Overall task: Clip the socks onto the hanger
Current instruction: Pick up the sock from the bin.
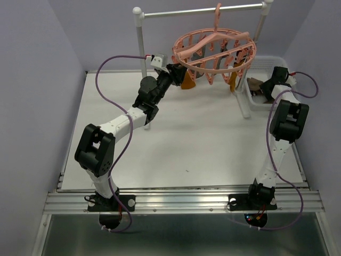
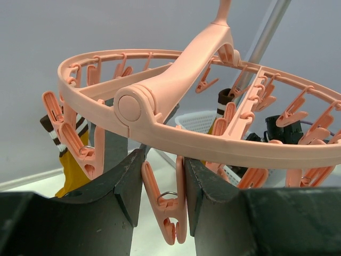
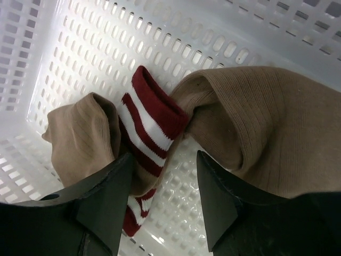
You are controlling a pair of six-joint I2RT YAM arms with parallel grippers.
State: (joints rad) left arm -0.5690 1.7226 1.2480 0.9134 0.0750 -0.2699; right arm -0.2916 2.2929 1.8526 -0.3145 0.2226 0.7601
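One stiff dangling clip [image 2: 165, 205] of the salmon-pink plastic ring hanger [image 2: 213, 141], hung from the metal rail [image 1: 202, 10], is flanked by the left gripper [image 2: 164, 157]. Whether it is squeezed cannot be told, and its upper tabs should be pinched squarely. The right gripper [image 3: 164, 157] is spread apart over a soft ribbed red-and-white striped sock [image 3: 146, 125] in the white mesh basket [image 3: 80, 53].
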